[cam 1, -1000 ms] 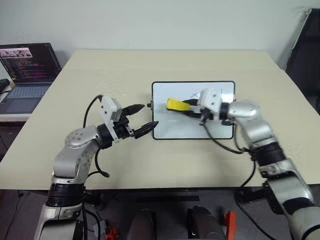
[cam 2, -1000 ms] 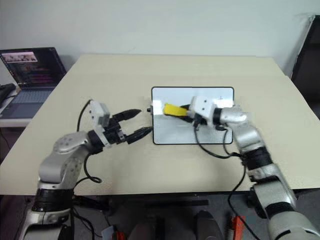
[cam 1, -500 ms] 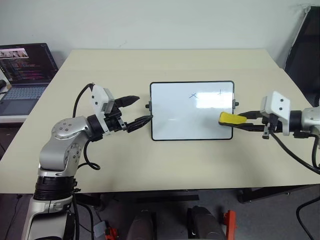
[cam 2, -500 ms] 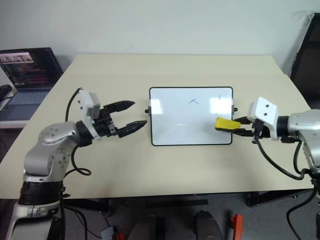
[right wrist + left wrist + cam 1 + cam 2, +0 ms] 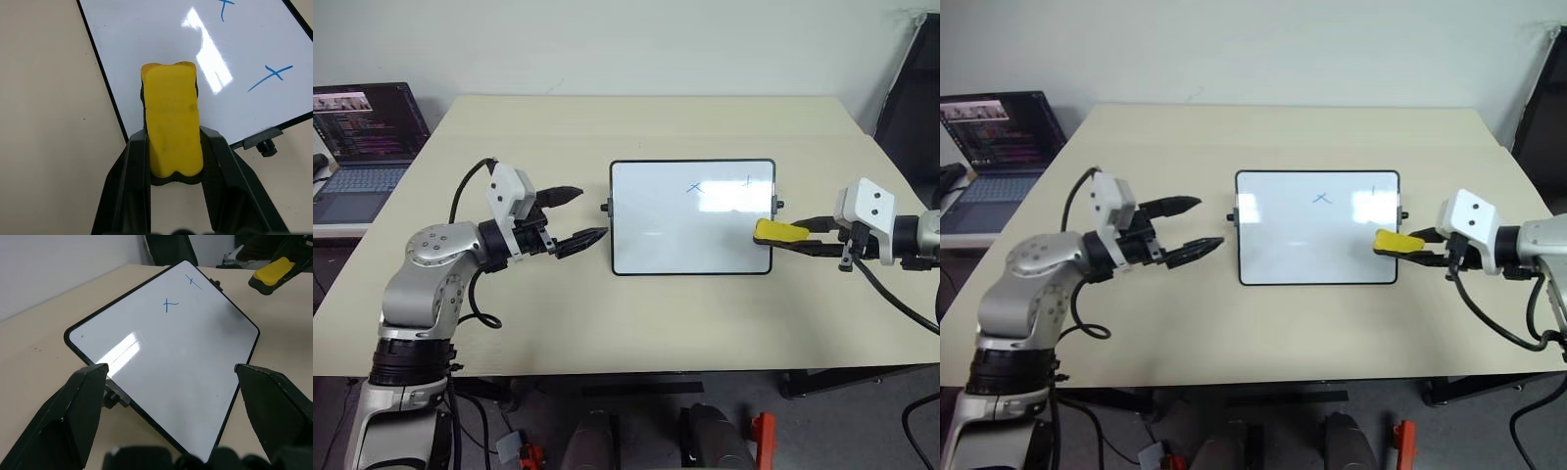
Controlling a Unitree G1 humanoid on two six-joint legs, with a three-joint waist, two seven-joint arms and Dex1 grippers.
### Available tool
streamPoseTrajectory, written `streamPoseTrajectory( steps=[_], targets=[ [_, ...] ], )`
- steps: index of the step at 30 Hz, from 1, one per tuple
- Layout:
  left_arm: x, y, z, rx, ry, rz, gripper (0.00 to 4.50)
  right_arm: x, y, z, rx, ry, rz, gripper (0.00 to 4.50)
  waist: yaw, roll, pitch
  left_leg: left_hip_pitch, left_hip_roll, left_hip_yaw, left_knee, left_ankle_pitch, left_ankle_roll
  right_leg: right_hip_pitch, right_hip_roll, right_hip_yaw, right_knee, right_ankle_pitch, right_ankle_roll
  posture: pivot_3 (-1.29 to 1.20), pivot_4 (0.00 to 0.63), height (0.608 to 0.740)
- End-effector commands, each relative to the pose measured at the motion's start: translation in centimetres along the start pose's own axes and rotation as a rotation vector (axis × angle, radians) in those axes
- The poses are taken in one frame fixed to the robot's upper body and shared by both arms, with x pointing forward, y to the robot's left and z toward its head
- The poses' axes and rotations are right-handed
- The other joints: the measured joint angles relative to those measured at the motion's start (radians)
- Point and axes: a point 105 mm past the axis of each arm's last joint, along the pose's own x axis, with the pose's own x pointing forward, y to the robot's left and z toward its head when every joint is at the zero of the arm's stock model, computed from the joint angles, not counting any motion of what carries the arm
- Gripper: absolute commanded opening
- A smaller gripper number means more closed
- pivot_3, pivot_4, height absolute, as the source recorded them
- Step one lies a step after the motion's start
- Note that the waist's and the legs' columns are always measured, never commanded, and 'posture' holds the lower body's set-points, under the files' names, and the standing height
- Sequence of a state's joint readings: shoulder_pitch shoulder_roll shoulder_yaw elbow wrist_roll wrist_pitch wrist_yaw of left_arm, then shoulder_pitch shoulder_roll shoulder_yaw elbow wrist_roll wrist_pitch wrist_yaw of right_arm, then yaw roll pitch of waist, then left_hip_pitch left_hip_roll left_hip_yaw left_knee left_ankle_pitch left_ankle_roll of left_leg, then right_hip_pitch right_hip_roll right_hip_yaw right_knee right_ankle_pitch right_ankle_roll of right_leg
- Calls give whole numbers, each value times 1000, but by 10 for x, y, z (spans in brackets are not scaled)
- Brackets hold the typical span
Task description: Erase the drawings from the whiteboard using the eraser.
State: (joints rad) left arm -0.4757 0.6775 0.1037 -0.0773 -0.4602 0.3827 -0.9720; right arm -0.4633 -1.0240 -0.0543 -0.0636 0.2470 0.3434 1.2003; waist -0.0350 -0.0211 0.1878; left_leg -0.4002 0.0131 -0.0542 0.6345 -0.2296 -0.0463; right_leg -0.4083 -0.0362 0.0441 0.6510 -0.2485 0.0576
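Whiteboard, glossy white rectangle, thin black frame (image 5: 691, 217), flat mid-surface, two blue pen crosses (image 5: 694, 187) near far edge | right claw (image 5: 795, 236) clamps yellow oblong eraser (image 5: 779, 231) over right edge | left claw (image 5: 576, 215) wide, just left | beige surface (image 5: 636, 313) bare around.

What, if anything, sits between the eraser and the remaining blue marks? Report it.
Nothing visible does. The eraser, clamped in the right gripper, hangs at the whiteboard's right edge; only bare board separates it from the two drawings.
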Motion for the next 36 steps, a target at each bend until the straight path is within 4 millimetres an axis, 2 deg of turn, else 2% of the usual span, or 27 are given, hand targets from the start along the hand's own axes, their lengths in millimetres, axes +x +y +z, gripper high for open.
streamPoseTrajectory(
  steps=[1, 18, 22, 25, 29, 36],
  targets=[
    [-2, 1, 15, 59, -33, 1, 4500, -7, -6, 10, -57, -1, -14, 994, 0, 0, 0, 0, 0, 0, 0, 0, 0, 0, 0, 0, 0, 0, 0, 0, 150, 740],
    [-2, 2, 10, 49, -29, 10, 4500, -4, -5, 9, -51, 0, -5, 994, 2, 0, 0, 0, 0, 0, 0, 0, 0, 0, 0, 0, 0, 2, -3, 0, 150, 740],
    [-3, 2, 9, 47, -28, 13, 4500, 3, -8, 23, -48, -87, -29, 994, 0, 0, 0, 0, 0, 0, 0, 0, 0, 0, 0, 0, 0, 2, -3, 0, 150, 740],
    [-3, 2, 8, 46, -27, 14, 4500, 17, -14, 42, -15, -243, -84, 994, -4, 0, 0, 1, 0, 0, 0, 0, 0, 1, 0, 0, 1, 2, -3, 0, 150, 740],
    [0, 1, 8, 41, -31, 13, 4500, 51, -24, 55, 78, -422, -215, 994, -4, 0, 0, 1, 0, -1, 1, 0, 0, 1, 0, 0, 2, 2, -3, 0, 150, 740],
    [1, -3, 4, 26, -26, 6, 4500, 101, -37, 63, 127, -494, -416, 994, 1, 0, 0, 1, 0, -1, 1, 0, 0, 1, 0, 0, 5, 2, -3, 0, 150, 740]
  ],
)
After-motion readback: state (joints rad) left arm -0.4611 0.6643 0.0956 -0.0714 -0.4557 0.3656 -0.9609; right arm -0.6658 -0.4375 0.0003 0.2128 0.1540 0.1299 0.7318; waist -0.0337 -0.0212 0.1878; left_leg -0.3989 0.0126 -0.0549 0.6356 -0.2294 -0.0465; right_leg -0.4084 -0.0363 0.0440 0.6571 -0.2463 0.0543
